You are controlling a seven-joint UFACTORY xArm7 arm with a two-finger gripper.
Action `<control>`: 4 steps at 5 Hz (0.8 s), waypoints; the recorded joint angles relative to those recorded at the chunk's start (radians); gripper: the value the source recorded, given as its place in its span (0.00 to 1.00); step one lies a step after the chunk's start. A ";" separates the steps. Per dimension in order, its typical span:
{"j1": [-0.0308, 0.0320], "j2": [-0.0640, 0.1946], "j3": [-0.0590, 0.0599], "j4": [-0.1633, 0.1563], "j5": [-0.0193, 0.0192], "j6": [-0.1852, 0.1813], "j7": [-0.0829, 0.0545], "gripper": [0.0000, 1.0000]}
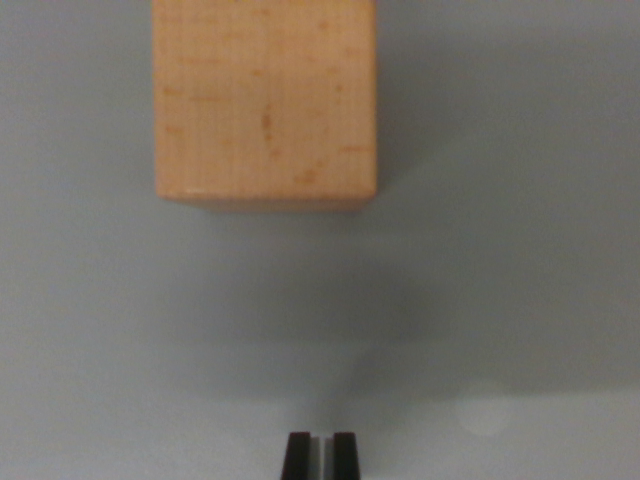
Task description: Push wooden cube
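Note:
A pale wooden cube [265,100] with small orange grain flecks fills the upper middle of the wrist view, its top cut off by the frame edge. It rests on a plain grey surface [520,250]. My gripper [321,455] shows at the bottom centre as two black fingertips [297,456] close together with only a thin sliver between them, nothing held. The cube lies straight ahead of the fingertips, slightly toward the wrist view's left, with a wide band of bare surface between them.
A faint round pale mark [487,420] sits on the grey surface at the lower right. A soft shadow [330,330] spreads below the cube.

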 joint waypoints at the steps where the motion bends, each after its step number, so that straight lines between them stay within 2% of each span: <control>1: 0.0000 0.000 0.000 0.000 0.0000 0.000 0.000 0.00; 2: 0.0000 0.000 0.000 0.000 0.0000 0.000 0.000 0.00; 3: 0.0000 0.000 0.000 0.000 0.0000 0.000 0.000 1.00; 4: 0.0000 0.000 0.000 0.000 0.0000 0.000 0.000 1.00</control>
